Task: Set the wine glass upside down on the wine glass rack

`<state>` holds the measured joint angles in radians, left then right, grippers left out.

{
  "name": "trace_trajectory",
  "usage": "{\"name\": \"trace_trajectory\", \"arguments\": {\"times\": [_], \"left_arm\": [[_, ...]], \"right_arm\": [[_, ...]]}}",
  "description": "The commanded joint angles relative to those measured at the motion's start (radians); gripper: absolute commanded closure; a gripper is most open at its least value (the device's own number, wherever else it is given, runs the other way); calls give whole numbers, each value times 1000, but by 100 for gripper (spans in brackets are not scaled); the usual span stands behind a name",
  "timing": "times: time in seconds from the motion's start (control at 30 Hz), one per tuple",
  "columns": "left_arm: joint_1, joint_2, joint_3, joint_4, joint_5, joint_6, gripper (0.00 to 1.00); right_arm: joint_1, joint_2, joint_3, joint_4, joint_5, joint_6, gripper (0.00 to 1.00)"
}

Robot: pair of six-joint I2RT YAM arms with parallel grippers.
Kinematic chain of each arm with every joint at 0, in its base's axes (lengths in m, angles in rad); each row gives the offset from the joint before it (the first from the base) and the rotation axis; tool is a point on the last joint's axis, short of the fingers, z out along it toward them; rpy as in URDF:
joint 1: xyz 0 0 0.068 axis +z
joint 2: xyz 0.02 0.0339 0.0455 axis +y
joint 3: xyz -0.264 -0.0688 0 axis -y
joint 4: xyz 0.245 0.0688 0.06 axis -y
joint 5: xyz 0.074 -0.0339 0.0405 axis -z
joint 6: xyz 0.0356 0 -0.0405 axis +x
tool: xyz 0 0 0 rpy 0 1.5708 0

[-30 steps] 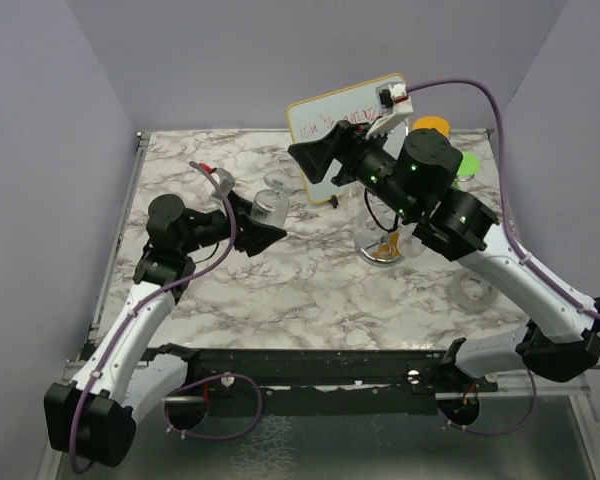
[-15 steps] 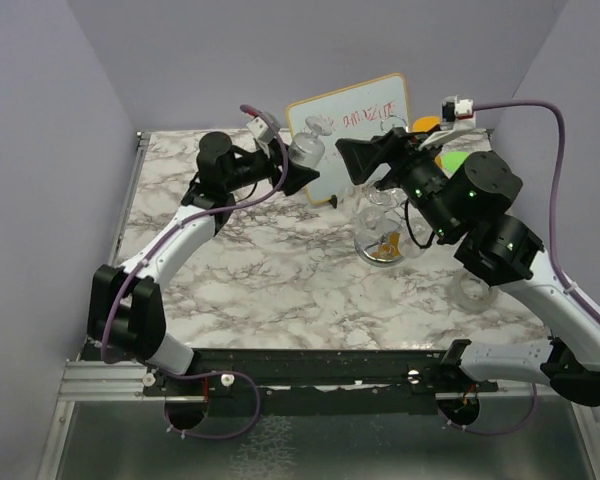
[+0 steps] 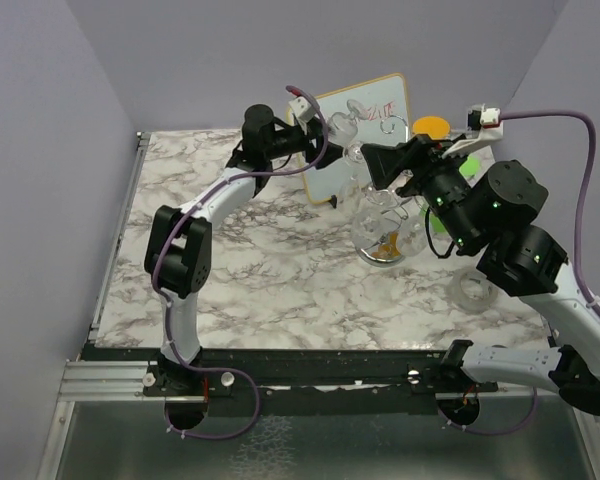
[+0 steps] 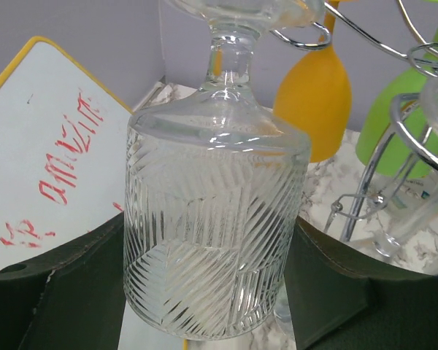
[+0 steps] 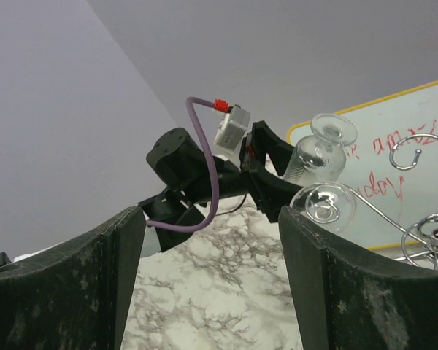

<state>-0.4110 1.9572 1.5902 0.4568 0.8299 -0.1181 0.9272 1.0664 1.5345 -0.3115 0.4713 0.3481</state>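
- L arm (image 3: 195, 215) stretched to far table (image 3: 280, 290) edge; L fingers (image 4: 51, 292) clamp wine glass (image 4: 212, 219) bowl, foot up, beside wine glass rack (image 3: 378, 256)
- R arm (image 3: 520, 250) raised nr rack, R fingers (image 5: 58, 292) spread wide

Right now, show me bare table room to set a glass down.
Bare table spans the near middle, bordered by the left arm, the wine glass rack and the front rail. Far right is crowded: whiteboard, left claw, right claw.

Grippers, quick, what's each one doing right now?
Left gripper: shut on the wine glass, held upside down.
Right gripper: open, holding nothing.
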Motion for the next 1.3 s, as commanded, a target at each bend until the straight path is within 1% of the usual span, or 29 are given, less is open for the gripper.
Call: {"name": "trace_trajectory", "arguments": {"times": [0.0,0.13,0.33,0.5,0.63,0.83,1.0,1.07,1.13,1.27], "left_arm": [[-20,77,132,111,58,31,93],[-36,169,234,135,79,35,94],[-57,255,329,236,109,0,95],[-69,259,285,411,107,-89,97],[-71,247,221,553,105,-180,99],[-72,262,199,630,135,-243,100],[-78,267,180,663,149,-246,100],[-78,269,169,677,151,-235,100],[-78,271,165,681,150,-226,100],[-77,274,166,680,149,-215,100]], "right_arm": [[-2,6,30,-110,90,0,23],[-2,36,77,-187,154,2,24],[-3,45,96,-222,220,2,24],[-3,70,120,-266,315,26,27],[-2,96,122,-282,354,28,27],[-3,116,119,-286,377,31,28],[-2,149,124,-293,404,26,28],[-9,179,143,-302,405,14,27],[-55,214,181,-320,348,15,25],[-271,299,258,-349,42,45,23]]}}
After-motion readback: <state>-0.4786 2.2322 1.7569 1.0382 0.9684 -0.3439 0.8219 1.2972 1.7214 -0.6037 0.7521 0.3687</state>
